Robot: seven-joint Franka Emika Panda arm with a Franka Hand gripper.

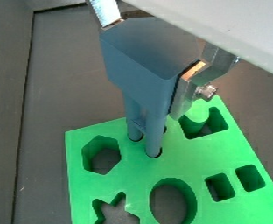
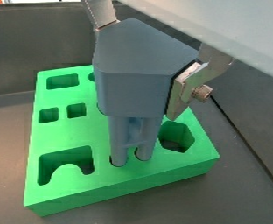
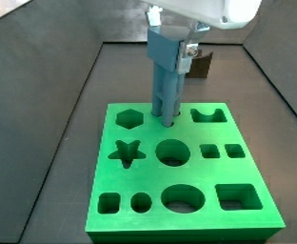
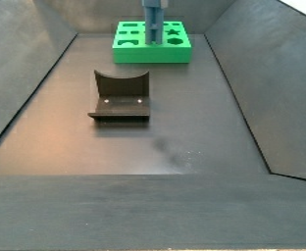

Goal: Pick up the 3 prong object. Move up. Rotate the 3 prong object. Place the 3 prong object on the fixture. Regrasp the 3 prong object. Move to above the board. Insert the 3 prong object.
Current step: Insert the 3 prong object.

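Note:
My gripper (image 1: pixel 149 48) is shut on the 3 prong object (image 1: pixel 142 79), a blue-grey block held upright with its prongs pointing down. It shows in both wrist views (image 2: pixel 133 79). The prong tips sit in the small round holes of the green board (image 1: pixel 255 206), between the hexagon hole (image 1: pixel 101 153) and the notched cut-out (image 1: pixel 201 122). In a side view the gripper (image 3: pixel 170 43) stands over the board's far half (image 3: pixel 177 174) with the object (image 3: pixel 164 81) vertical. In a side view the object (image 4: pixel 153 20) and board (image 4: pixel 169 54) are at the far end.
The dark fixture (image 4: pixel 119 96) stands on the grey floor mid-bin, well apart from the board; it also shows behind the gripper (image 3: pixel 202 65). Sloped grey walls (image 4: pixel 25 88) enclose the floor. The board has star (image 3: pixel 127 151), circle and square holes.

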